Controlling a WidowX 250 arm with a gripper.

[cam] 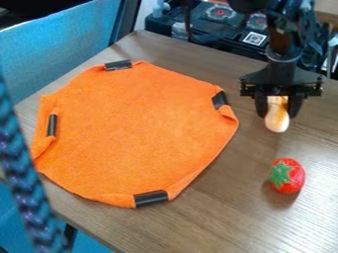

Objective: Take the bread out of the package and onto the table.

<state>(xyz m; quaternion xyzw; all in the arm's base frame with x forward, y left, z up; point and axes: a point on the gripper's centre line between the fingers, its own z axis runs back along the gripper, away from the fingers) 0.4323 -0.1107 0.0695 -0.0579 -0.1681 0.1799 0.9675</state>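
At the right of the view, the black gripper [278,109] hangs down over the table, shut on the bread [277,121]. This bread is a small elongated piece, orange-brown on top with a pale rounded end, and its upper part is hidden by the gripper. To the left, a flat orange cloth [139,133] with several black strips along its folded edges lies on the wooden table [204,212]. Bread and gripper are off to the right of the cloth, apart from it.
A red toy strawberry [287,176] with a green top sits on the table below the gripper in the view. A blue-purple braided cord [27,192] crosses the left side. Dark equipment [218,24] stands behind the table's far edge.
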